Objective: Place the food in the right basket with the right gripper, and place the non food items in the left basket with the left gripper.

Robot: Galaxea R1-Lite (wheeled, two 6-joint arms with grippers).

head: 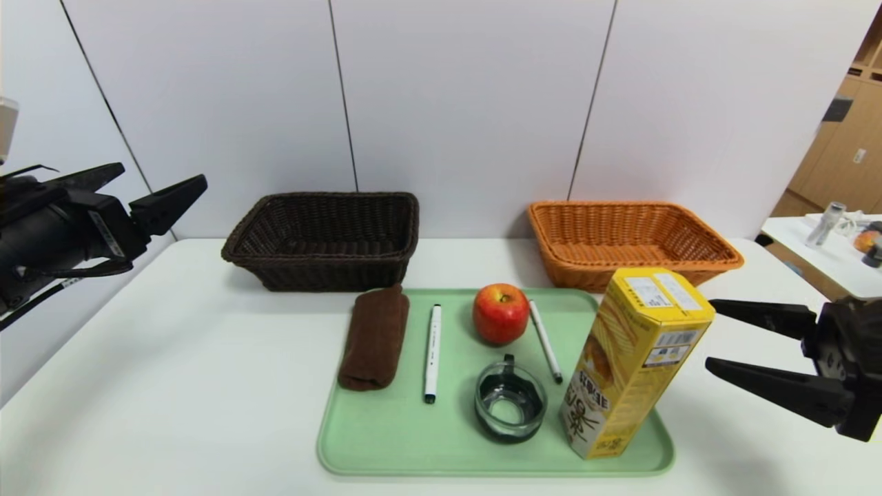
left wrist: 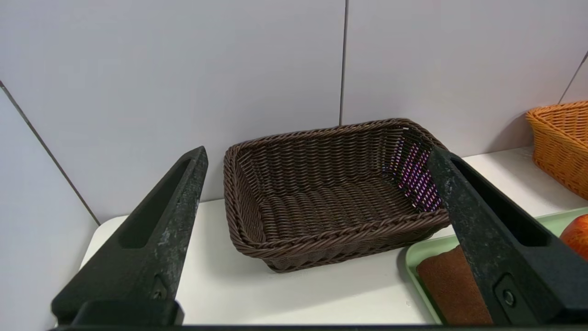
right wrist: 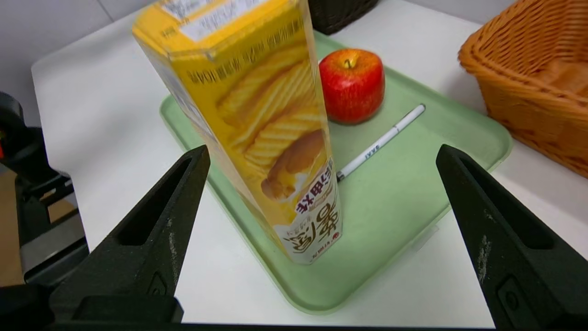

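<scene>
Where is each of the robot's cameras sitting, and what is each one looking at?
Head view: up on the head, looking down at the green plastic tray; both open grippers show, left gripper, right gripper.
Left wrist view: on the left arm, facing the dark brown wicker basket; its two black fingers show.
Right wrist view: on the right arm, facing the tall yellow snack box; its own fingers show.
Shared: both wrist views catch the red-yellow apple.
</scene>
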